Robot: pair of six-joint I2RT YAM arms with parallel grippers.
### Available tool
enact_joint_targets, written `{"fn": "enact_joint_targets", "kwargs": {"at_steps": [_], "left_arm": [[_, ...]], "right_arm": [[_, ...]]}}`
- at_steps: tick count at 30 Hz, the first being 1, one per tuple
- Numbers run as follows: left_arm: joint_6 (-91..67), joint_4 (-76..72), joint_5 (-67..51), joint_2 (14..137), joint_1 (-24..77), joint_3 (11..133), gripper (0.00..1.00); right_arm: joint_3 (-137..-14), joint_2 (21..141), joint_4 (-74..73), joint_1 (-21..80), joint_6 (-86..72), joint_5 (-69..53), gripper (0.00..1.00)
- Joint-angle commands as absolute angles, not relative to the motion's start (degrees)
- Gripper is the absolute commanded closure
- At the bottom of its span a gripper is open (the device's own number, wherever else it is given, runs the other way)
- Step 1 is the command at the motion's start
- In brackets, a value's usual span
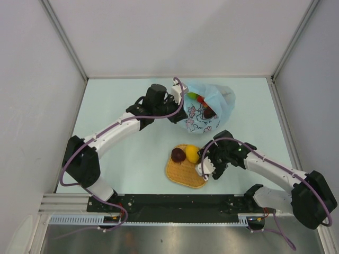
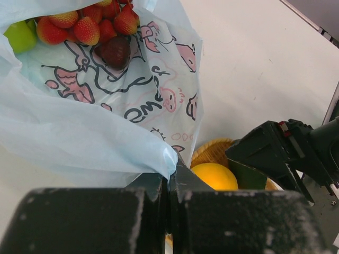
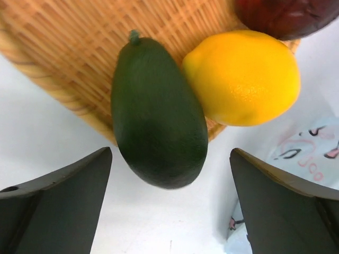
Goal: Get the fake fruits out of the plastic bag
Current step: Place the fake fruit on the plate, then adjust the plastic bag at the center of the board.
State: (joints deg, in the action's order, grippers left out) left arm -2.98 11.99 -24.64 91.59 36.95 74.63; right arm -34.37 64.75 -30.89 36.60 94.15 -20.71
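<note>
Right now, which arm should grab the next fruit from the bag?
Likely right: the right gripper is open, the avocado free on the tray, while the left gripper is shut on the plastic bag.

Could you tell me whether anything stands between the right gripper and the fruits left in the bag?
The plastic bag's printed layer lies under the strawberries and plum, not screening them from the open right gripper. From above nothing visible covers them; the left gripper pinches the bag's rim.
</note>
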Motion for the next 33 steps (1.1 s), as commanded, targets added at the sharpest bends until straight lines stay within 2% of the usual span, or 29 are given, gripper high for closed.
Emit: {"fn": "enact_joint_targets", "kwargs": {"at_steps": [1,9,12,15,18,19,22,23,25,26,29,33], "left_arm": [[-2.9,10.4,-25.5,89.6,37.2,74.9,1.00],[-3.0,11.2,-25.9,89.5,37.2,75.5,1.00],[-2.8,11.9,-26.1,89.1,37.2,75.8,1.00],[-3.0,12.0,-26.1,88.8,37.2,75.8,1.00],[-3.0,13.1,-27.0,88.9,37.1,76.9,1.00],[-3.0,13.5,-27.2,89.0,37.2,77.4,1.00],[-1.9,16.3,-28.2,89.7,37.3,80.8,1.00],[-1.4,17.1,-29.3,89.9,37.3,82.9,1.00],[-0.6,18.6,-30.7,89.7,37.3,84.5,1.00],[-0.7,18.6,-31.4,89.2,37.2,85.2,1.00],[-1.3,16.3,-32.8,86.4,37.4,84.7,1.00],[2.4,17.7,-34.4,83.9,37.6,83.9,1.00]], "right_arm": [[-33.8,63.8,-26.5,35.3,95.0,-20.4,0.00],[-34.3,48.1,-30.7,28.2,92.7,-21.5,0.00],[-38.5,45.3,-27.1,24.9,79.1,-23.0,0.00],[-46.5,48.8,-19.3,25.2,58.8,-23.9,0.00],[-55.3,58.8,-10.8,26.8,39.3,-19.3,0.23],[-57.3,65.3,-10.1,26.5,35.7,-19.4,0.40],[-62.7,74.3,-7.3,25.7,25.8,-17.9,0.67],[-63.7,79.8,-4.9,25.7,24.1,-17.0,0.80],[-66.4,84.7,-2.6,26.1,20.4,-12.7,0.99],[-67.5,90.0,-2.3,26.4,19.9,-11.0,1.00],[-68.4,95.9,1.8,25.2,16.0,-3.7,1.00],[-67.4,95.4,2.0,20.9,12.2,3.3,1.00]]}}
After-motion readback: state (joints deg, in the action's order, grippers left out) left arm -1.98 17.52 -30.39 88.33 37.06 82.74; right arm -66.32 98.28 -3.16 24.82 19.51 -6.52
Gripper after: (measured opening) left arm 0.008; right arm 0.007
